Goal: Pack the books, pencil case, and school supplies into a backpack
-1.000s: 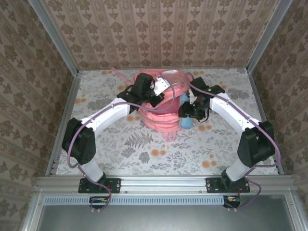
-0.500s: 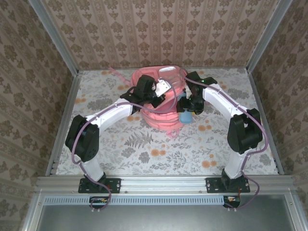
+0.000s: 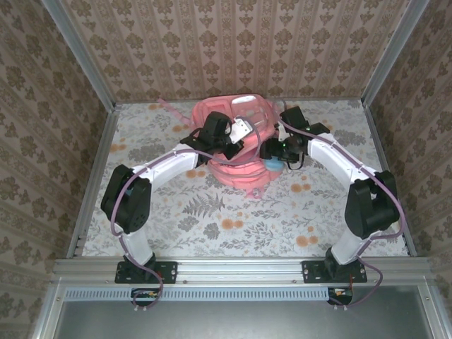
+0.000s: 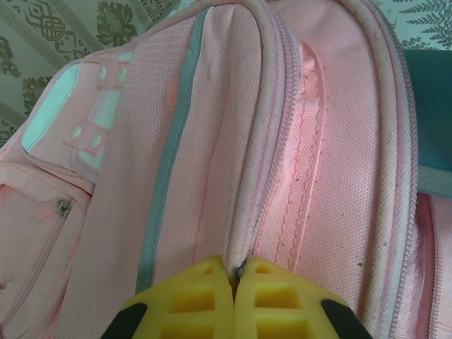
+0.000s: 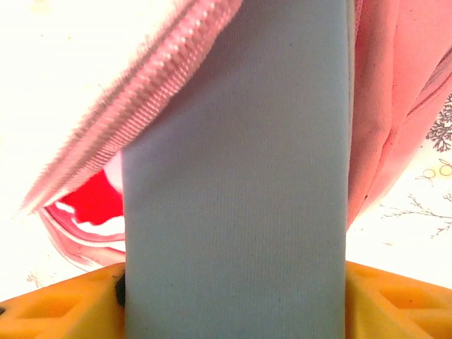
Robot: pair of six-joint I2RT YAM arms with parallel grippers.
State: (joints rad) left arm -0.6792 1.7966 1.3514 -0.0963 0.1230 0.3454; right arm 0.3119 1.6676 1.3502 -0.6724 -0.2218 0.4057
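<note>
The pink backpack [image 3: 240, 173] stands at the back middle of the table. My left gripper [image 3: 233, 147] is shut on the backpack's zip rim [image 4: 244, 233], pinching the piped edge between its yellow fingertips [image 4: 205, 296]. My right gripper [image 3: 274, 150] is at the backpack's right side, closing on a blue-grey fabric pencil case [image 5: 236, 176] that spans the gap between its orange fingers [image 5: 395, 296]. The case's far end lies under the backpack's zip edge [image 5: 141, 92]. From above, the case's blue end [image 3: 272, 164] shows below the gripper. The books are out of view.
The floral table surface [image 3: 233, 219] lies in front of the backpack. Patterned walls and metal rails [image 3: 95, 169] enclose the table on three sides. Something red and white [image 5: 92, 201] shows under the zip edge. A teal surface [image 4: 431, 127] shows right of the backpack.
My right arm has moved slightly back with the blue case at the backpack's side. My left gripper kept hold of the rim and sank slightly.
</note>
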